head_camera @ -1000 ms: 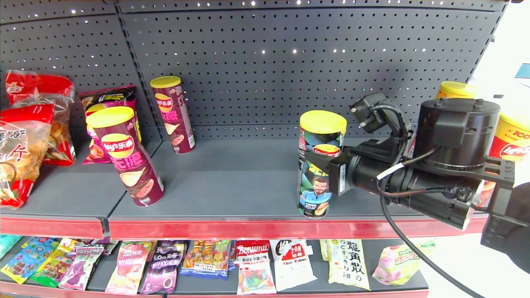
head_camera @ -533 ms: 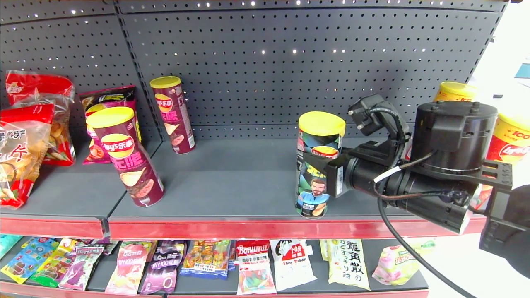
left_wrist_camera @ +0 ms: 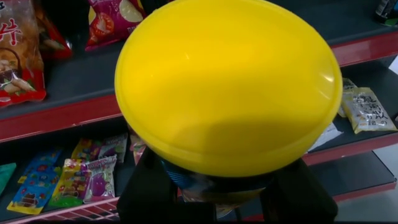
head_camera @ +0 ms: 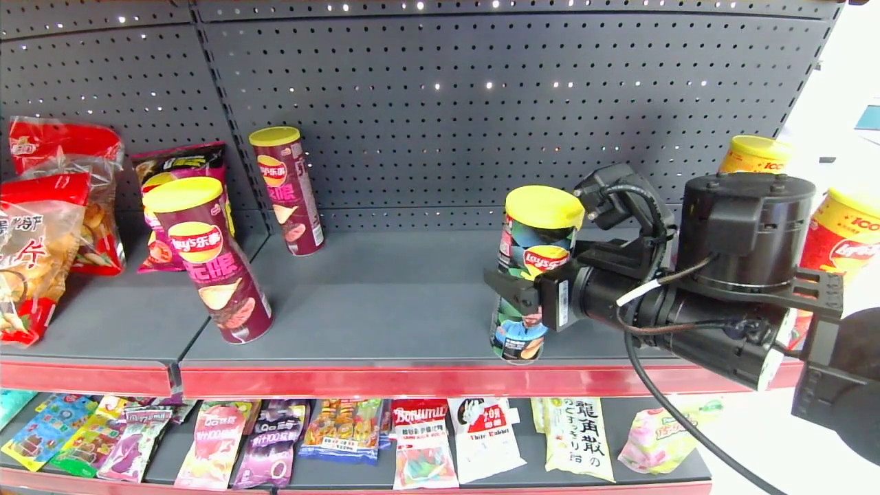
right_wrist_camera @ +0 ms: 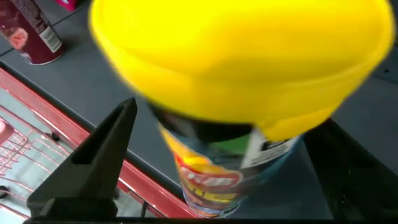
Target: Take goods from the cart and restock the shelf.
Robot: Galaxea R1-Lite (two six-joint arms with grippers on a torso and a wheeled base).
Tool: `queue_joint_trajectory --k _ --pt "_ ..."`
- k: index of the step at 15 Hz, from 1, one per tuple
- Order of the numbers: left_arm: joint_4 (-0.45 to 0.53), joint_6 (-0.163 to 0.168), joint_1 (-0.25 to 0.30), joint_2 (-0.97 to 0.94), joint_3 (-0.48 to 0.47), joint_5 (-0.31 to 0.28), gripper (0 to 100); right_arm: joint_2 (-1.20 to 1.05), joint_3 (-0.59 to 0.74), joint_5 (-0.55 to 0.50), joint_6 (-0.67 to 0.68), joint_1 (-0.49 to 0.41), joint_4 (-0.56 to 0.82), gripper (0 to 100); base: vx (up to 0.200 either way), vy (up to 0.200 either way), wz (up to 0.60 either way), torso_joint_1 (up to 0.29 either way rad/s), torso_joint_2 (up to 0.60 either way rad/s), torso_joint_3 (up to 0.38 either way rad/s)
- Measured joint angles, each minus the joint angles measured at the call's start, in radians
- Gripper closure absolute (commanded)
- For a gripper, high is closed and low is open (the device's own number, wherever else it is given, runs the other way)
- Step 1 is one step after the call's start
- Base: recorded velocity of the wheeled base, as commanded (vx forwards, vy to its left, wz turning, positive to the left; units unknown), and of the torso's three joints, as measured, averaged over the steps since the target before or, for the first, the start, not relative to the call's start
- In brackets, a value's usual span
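Observation:
A chip can (head_camera: 540,240) with a yellow lid and a blue-green label stands on the grey shelf (head_camera: 385,295) near its front edge, upright. My right gripper (head_camera: 512,292) is open around the can's middle, one finger crossing in front of the label. In the right wrist view the can (right_wrist_camera: 249,50) sits between the fingers (right_wrist_camera: 93,168) with a small gap on one side. My left gripper (left_wrist_camera: 221,193) is shut on a second yellow-lidded chip can (left_wrist_camera: 230,81), held in front of the shelves.
Two purple cans (head_camera: 206,254) (head_camera: 285,189) stand at the shelf's left, both upright, beside snack bags (head_camera: 41,227). Red cans (head_camera: 842,234) stand behind my right arm. Packets (head_camera: 426,440) fill the lower shelf. Bare shelf lies between the purple cans and my right gripper.
My right gripper has opened around the can. The can, tipped slightly before, now stands upright.

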Motion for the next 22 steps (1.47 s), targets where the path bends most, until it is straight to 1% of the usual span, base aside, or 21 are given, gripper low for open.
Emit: queue_joint_trajectory --k 3,7,9,11,14,16,17,18,20,21,22 --pt "0.000 0.000 0.000 0.000 0.000 -0.001 100 -0.020 0.020 -0.032 0.001 0.000 -0.001 0 0.000 0.000 0.00 0.000 0.00 0.000" --pt "0.000 0.000 0.000 0.005 0.000 -0.004 100 -0.104 0.132 -0.038 0.004 -0.001 -0.001 0 0.000 0.000 0.00 0.000 0.00 0.000" --pt "0.000 0.000 0.001 0.009 0.000 -0.017 100 -0.159 0.195 -0.037 0.003 0.000 -0.001 0 0.000 0.000 0.00 0.000 0.00 0.000" --pt "0.000 0.000 0.000 0.016 0.000 -0.026 100 -0.236 0.271 -0.036 -0.001 0.005 -0.002 0 0.000 0.000 0.00 0.000 0.00 0.000" --pt "-0.004 0.000 0.000 0.039 0.001 -0.062 100 -0.383 0.406 -0.035 -0.045 0.005 0.001 0 0.000 0.000 0.00 0.000 0.00 0.000" --pt "-0.007 -0.002 -0.001 0.062 -0.007 -0.098 100 -0.512 0.493 -0.031 -0.089 -0.025 0.010 0 0.000 0.000 0.00 0.000 0.00 0.000" --pt "-0.007 -0.003 -0.001 0.075 -0.019 -0.100 100 -0.582 0.529 -0.029 -0.102 -0.054 0.030 0 0.000 0.000 0.00 0.000 0.00 0.000" --pt "-0.007 -0.003 -0.001 0.090 -0.039 -0.097 100 -0.661 0.555 -0.028 -0.110 -0.094 0.076 0 0.000 0.000 0.00 0.000 0.00 0.000" --pt "-0.005 -0.004 0.000 0.123 -0.078 -0.093 100 -0.845 0.585 -0.028 -0.122 -0.184 0.262 0 0.000 0.000 0.00 0.000 0.00 0.000" --pt "-0.004 -0.003 0.000 0.142 -0.100 -0.095 100 -0.944 0.585 -0.028 -0.130 -0.224 0.398 0 0.000 0.000 0.00 0.000 0.00 0.000" --pt "-0.007 -0.003 0.000 0.163 -0.122 -0.101 100 -1.056 0.568 -0.030 -0.139 -0.265 0.575 0 0.000 0.000 0.00 0.000 0.00 0.000"
